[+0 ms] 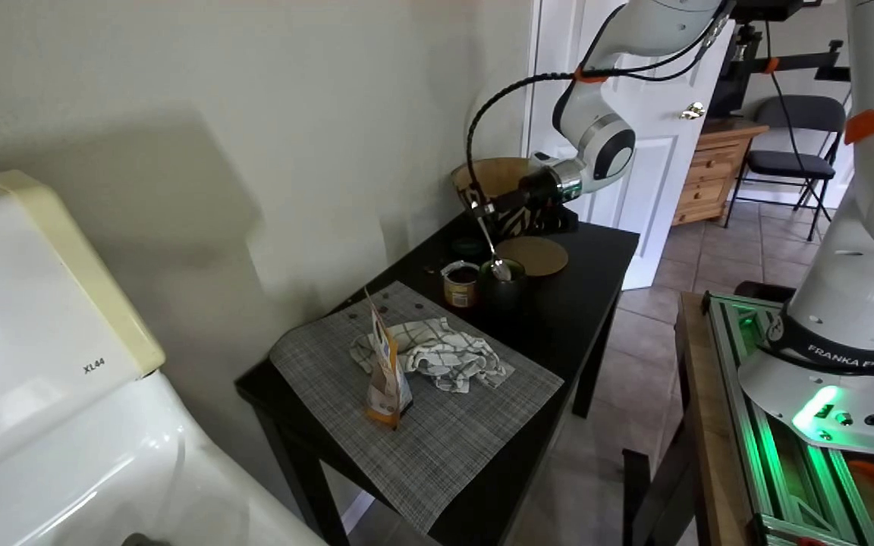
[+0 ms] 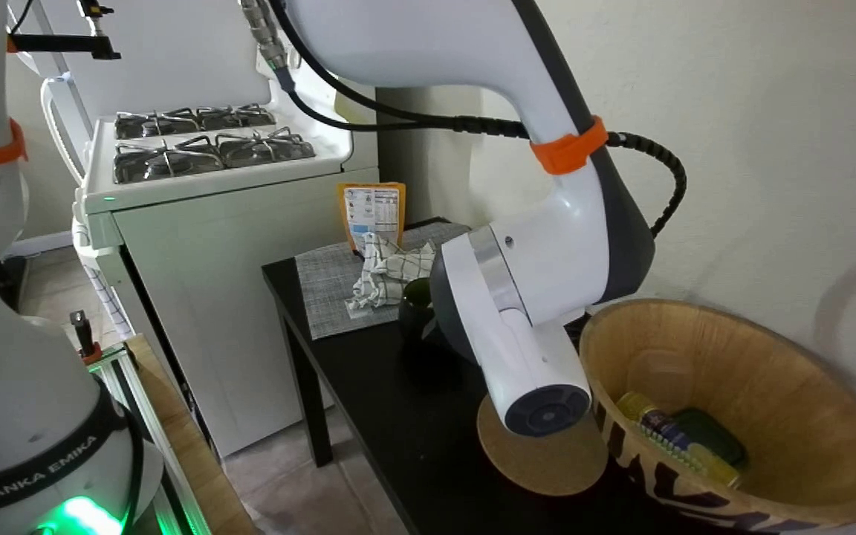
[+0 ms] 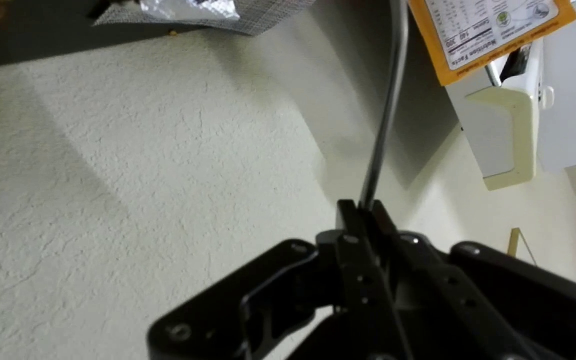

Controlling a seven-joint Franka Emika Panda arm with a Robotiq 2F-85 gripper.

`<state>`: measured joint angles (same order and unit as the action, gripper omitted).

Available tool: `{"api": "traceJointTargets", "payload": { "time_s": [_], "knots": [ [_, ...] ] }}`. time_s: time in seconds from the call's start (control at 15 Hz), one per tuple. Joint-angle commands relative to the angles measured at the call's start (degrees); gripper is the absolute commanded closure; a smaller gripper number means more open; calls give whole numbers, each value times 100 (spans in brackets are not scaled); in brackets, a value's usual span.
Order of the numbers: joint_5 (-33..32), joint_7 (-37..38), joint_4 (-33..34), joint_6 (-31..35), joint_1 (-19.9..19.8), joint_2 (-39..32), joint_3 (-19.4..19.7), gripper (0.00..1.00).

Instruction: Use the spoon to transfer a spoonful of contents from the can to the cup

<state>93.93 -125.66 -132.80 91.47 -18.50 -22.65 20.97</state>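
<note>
Closed firmly on the spoon (image 3: 391,102), the gripper (image 3: 363,206) sat at lower centre of the wrist view. In an exterior view the spoon's bowl was at the mouth of the cup (image 1: 503,296), mid-frame, just right of the can (image 1: 460,288). Grasping looked done, scooping perhaps too, with tipping out probably left (any load was too small to make out). The can's label was unreadable; the pouch (image 3: 488,35), upper right of the wrist view, gave "Nutrition Facts" upside down, the stove (image 1: 65,349) at left "XL44", the robot base (image 2: 45,431), lower left, "FRANKA EMIKA".
</note>
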Motion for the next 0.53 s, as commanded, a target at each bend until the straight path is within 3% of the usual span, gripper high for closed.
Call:
{"api": "traceJointTargets", "payload": {
  "time_s": [0.0, 0.47],
  "knots": [
    [-285, -573, -324, 94, 74, 365, 6, 98],
    [-544, -834, -467, 395, 201, 568, -41, 98]
  ]
}}
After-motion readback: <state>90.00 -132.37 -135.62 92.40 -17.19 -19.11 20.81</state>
